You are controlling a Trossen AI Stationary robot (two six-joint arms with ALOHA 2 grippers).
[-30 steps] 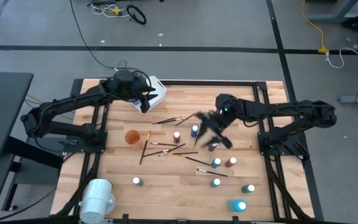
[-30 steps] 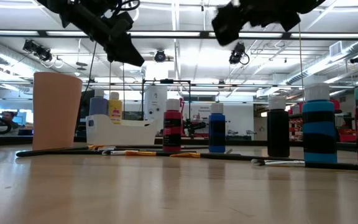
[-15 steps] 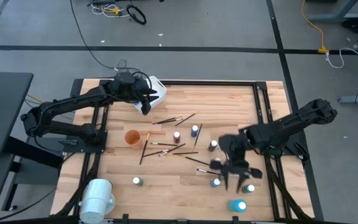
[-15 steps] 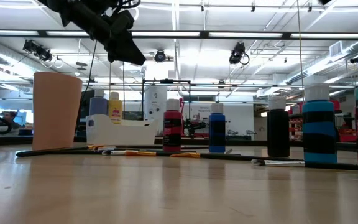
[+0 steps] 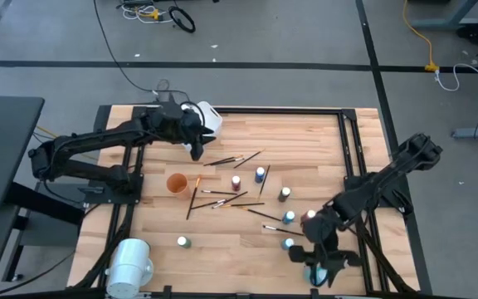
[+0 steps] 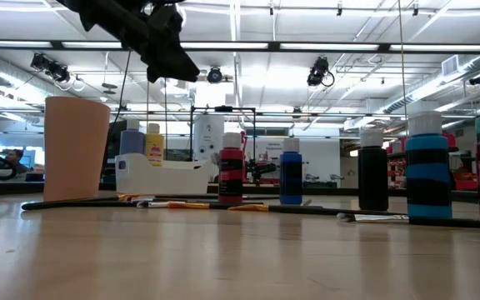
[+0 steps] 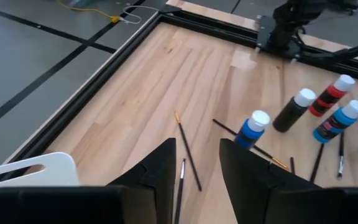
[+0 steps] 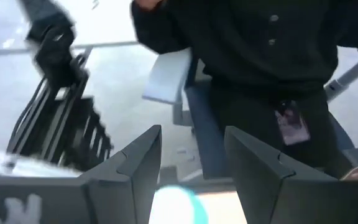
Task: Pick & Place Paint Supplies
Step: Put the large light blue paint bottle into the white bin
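Small white-capped paint bottles stand upright across the table's middle and near right: a maroon bottle (image 5: pixel 236 181), a blue bottle (image 5: pixel 260 174), a dark bottle (image 5: pixel 285 193) and others. Thin brushes (image 5: pixel 222 199) lie flat among them. My left gripper (image 5: pixel 196 148) is open and hangs in the air beside the white tub (image 5: pixel 207 120), above brushes (image 7: pixel 188 146). My right gripper (image 5: pixel 322 264) is open and hovers by the near edge over a large teal bottle (image 5: pixel 316 275). That bottle's pale cap (image 8: pixel 173 205) shows low between the fingers. I cannot tell whether they touch it.
A peach cup (image 5: pixel 176 183) stands left of the brushes. A large white cylinder (image 5: pixel 129 262) lies at the near left corner. The white tub (image 6: pixel 161 175) holds a yellow bottle (image 6: pixel 153 143). A person in dark clothes (image 8: pixel 260 56) sits beyond the near edge.
My right arm has swung from above the bottles in the table's middle toward the near edge and come down over the large teal bottle, leaving the low view. My left gripper has shifted a little away from the tub toward the brushes.
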